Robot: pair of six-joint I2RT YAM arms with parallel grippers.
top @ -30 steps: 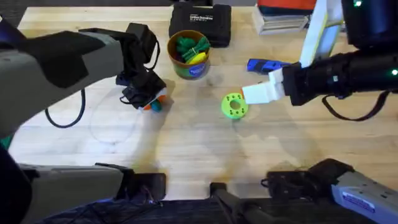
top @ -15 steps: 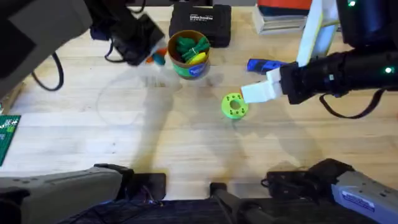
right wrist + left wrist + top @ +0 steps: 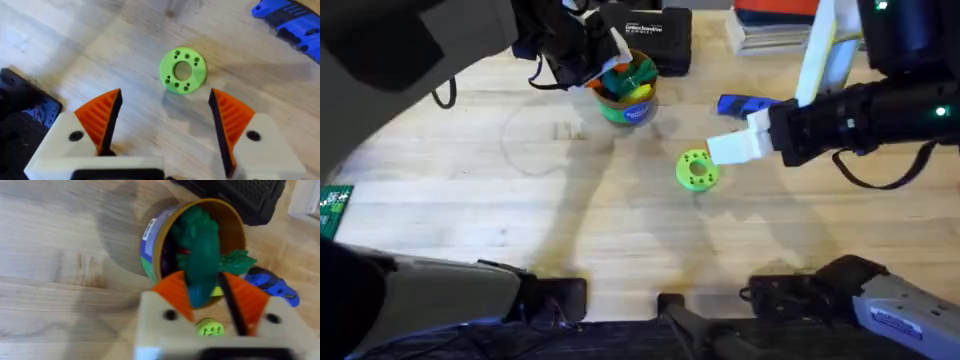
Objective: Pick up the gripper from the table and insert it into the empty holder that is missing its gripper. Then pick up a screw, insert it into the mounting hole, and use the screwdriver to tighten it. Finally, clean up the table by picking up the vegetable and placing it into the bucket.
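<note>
Left arm: it rises large and dark across the upper left of the overhead view, reaching toward twelve o'clock, with the left gripper [image 3: 605, 62] hanging over the bucket [image 3: 626, 100].
Left gripper: its orange pads [image 3: 172, 292] are clamped on the vegetable [image 3: 201, 255], a dark teal piece that stands out from the pads directly over the bucket's open mouth.
Right arm: it comes in from three o'clock, stretched low over the table toward the centre.
Right gripper: the right gripper [image 3: 165, 120] is spread wide with nothing between its orange ribbed pads [image 3: 102, 117]; it hovers just beside the green ring [image 3: 697, 169], on the ring's three o'clock side.
Bucket: a round can with a green label and orange-brown rim, at about twelve o'clock on the table, with green and yellow pieces inside.
Screwdriver: the blue screwdriver [image 3: 750, 104] lies flat at about one o'clock, between the bucket and the right arm, near the ring.
Surface: a pale wooden table [image 3: 620, 230] with soft shadows.
Around: a black case [image 3: 645, 35] sits at the far edge just behind the bucket; stacked books [image 3: 770, 25] lie at the far right corner; a green circuit board [image 3: 332, 210] shows at nine o'clock at the table's edge.
</note>
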